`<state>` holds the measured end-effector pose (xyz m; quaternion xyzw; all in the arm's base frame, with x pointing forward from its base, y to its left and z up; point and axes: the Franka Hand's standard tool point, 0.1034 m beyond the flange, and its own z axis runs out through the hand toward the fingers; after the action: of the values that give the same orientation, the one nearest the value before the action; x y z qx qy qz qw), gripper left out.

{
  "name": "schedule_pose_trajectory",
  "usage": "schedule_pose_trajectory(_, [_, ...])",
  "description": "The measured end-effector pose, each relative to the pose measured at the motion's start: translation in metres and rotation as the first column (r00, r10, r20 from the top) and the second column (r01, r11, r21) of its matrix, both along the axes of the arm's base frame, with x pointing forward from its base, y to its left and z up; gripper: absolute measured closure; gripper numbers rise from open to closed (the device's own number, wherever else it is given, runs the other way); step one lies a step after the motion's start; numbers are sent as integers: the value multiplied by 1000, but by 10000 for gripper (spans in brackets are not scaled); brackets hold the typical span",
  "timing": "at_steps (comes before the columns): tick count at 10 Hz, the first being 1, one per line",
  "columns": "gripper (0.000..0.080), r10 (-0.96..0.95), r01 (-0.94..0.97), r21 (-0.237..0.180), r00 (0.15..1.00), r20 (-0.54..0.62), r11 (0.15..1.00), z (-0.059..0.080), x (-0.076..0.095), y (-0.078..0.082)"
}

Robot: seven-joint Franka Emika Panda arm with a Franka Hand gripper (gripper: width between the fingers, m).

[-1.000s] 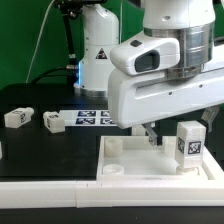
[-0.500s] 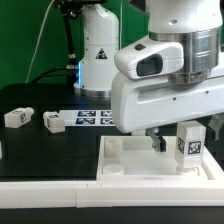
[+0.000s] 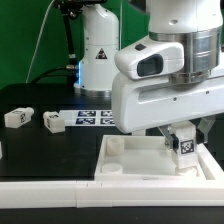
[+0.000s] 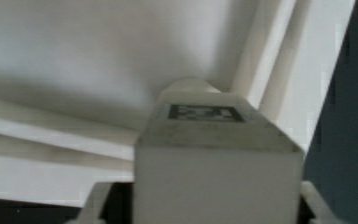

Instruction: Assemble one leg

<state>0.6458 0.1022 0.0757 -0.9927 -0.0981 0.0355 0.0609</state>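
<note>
1. White leg (image 3: 187, 146) is standing in the white tray (image 3: 125, 166), toward the exterior view's right, close to where it stood half a second ago. It has shifted slightly left and turned.
2. The gripper (image 3: 181, 140) has changed too. It was open around the leg, a finger on each side, and is now sitting over it, covering the leg's upper part.
3. The arm is reaching down from above, with the large white wrist housing directly over the tray and the fingers pointing straight down.
4. In the wrist view the leg (image 4: 211, 165) is filling the gap between the fingers, its flanks running close along both.
5. I cannot tell the grip. Neither view is showing whether the pads are pressing on the leg or only flanking it.
6. The leg is staying upright with its long axis vertical. One tagged face is pointing toward the exterior camera, and a tag is also showing in the wrist view.
7. Two more loose legs (image 3: 17, 117) (image 3: 53, 122) are lying on the black table (image 3: 40, 150), well apart from the tray, with the marker board (image 3: 92, 118) beyond them.
</note>
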Motion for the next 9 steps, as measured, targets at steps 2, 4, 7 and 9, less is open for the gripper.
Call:
schedule_pose_trajectory(2, [509, -38, 38, -2, 999, -4, 999, 0, 0, 0])
schedule_pose_trajectory(4, [509, -162, 161, -8, 987, -19, 987, 0, 0, 2])
schedule_pose_trajectory(7, [509, -518, 517, -40, 855, -29, 855, -2, 3, 3])
schedule_pose_trajectory(9, [509, -702, 699, -71, 712, -31, 712, -2, 4, 6])
